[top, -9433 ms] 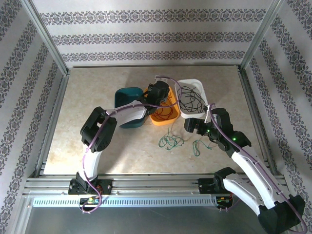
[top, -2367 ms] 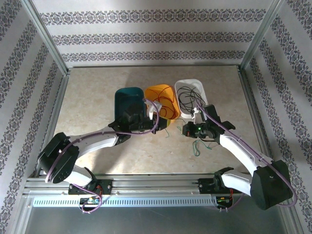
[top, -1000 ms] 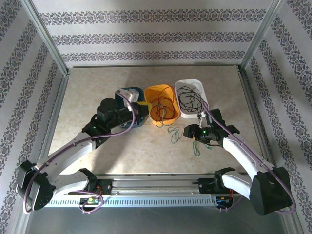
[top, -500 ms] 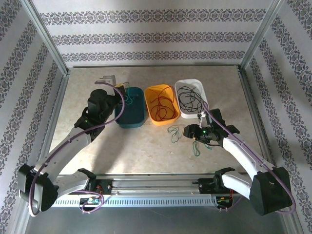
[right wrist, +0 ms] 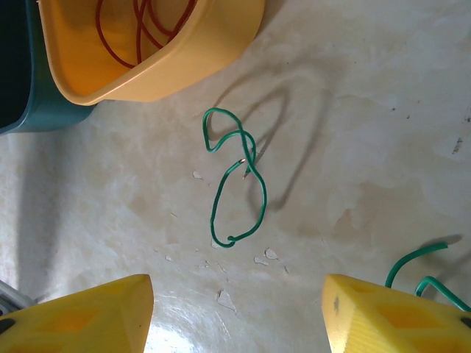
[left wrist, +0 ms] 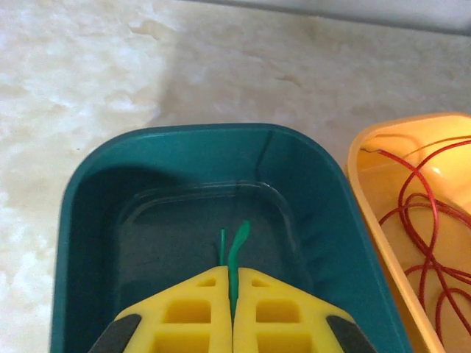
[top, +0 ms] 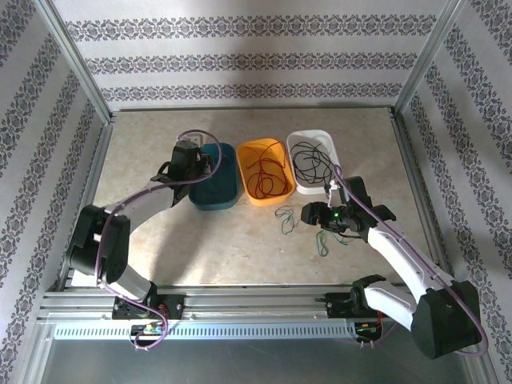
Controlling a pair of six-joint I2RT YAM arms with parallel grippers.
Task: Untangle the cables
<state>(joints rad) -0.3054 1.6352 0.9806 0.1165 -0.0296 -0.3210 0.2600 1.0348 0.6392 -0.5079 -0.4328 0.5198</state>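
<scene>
- Left gripper (left wrist: 232,283): pressed shut on a green strand (left wrist: 234,246), whose short free end pokes out past the tips.
- Held over the teal bin (top: 214,186), which sits at the far left of the row. The strand points down into the bin's bare floor, so a release here would likely drop it inside.
- Just right of that, touching or nearly so: the orange bin (top: 264,196), with the red cable (top: 262,170) coiled in it.
- On the table (top: 160,144) near the orange bin: a green loop (right wrist: 237,184), twisted once across itself and clear of both bins.
- Long axis of the loop, in the right wrist view: running away from the fingers and centred in the gap between them, so straight ahead.
- Right gripper (right wrist: 237,294): part open, holding nothing, low above the table.
- Seen from above, positioned just right of the loop (top: 284,220) and facing it; far nearer to it than the left gripper, so probably the one to pick it.
- More green cable (right wrist: 419,268) beside the right finger, partly cut off at the frame edge.
- Far right of the row: the white bin (top: 330,144), with the black cable (top: 310,162) inside.
</scene>
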